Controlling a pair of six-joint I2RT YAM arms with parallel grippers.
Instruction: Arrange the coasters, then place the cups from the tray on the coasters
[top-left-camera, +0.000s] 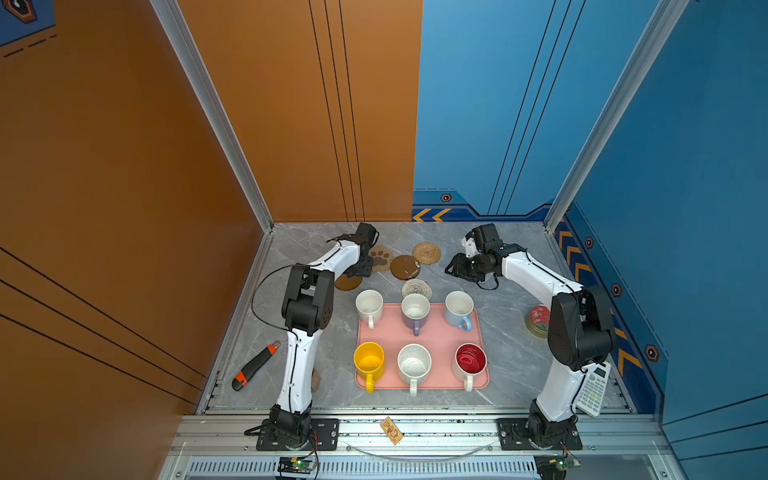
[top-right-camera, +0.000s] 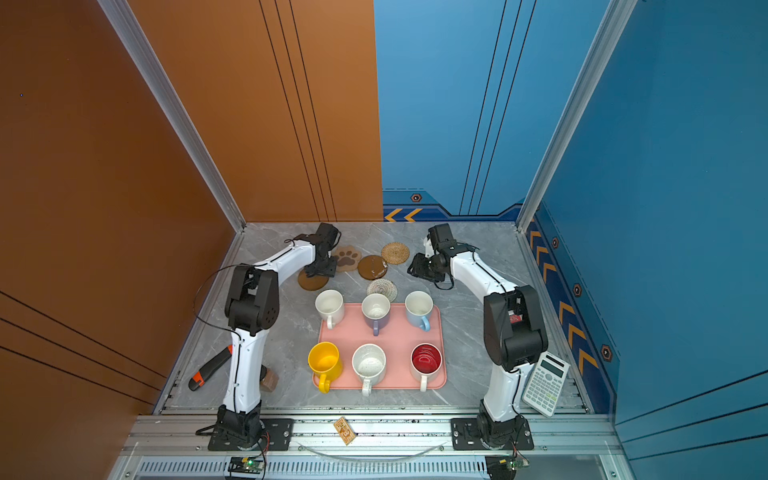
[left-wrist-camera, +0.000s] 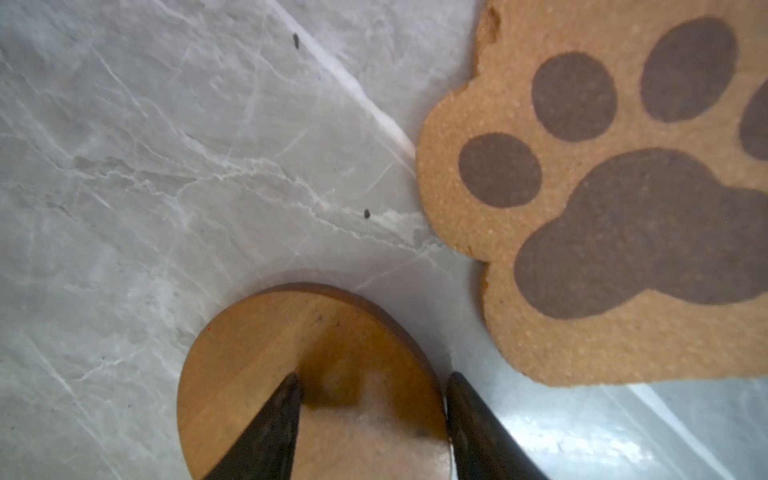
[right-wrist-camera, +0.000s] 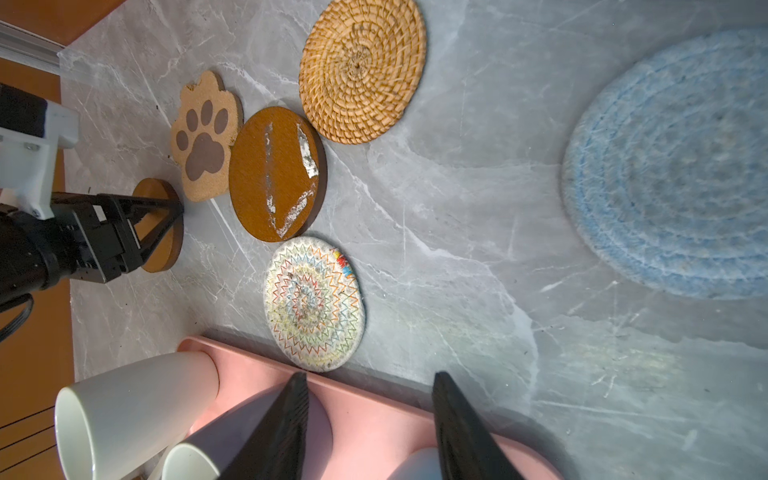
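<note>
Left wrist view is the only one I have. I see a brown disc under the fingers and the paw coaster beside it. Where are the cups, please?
Observer: All six cups stand on the tray.
Operator: Does the right gripper hold something?
Observer: No, the right gripper hangs open and empty, touching nothing.
Operator: Which other coasters are out?
Observer: Four: a second brown disc, a rattan one, a cream one and a blue one.
</note>
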